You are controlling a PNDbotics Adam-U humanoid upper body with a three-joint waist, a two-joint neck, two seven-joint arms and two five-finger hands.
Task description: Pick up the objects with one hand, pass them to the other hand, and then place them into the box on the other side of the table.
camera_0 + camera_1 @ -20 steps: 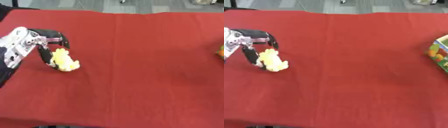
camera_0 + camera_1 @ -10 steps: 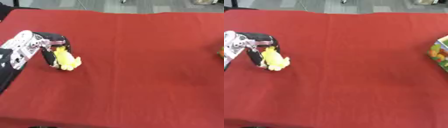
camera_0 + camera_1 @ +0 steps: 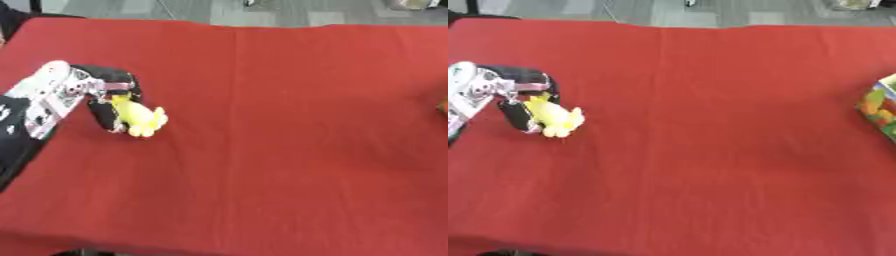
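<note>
A small yellow plush toy (image 3: 140,118) lies on the red-covered table (image 3: 289,130) near its left edge, and the left hand (image 3: 101,95) is curled round it from above and behind; the right hand is not seen. The toy is judged soft, light and squashy, best gripped across its plump middle. The box (image 3: 878,106) sits well apart at the right edge.
</note>
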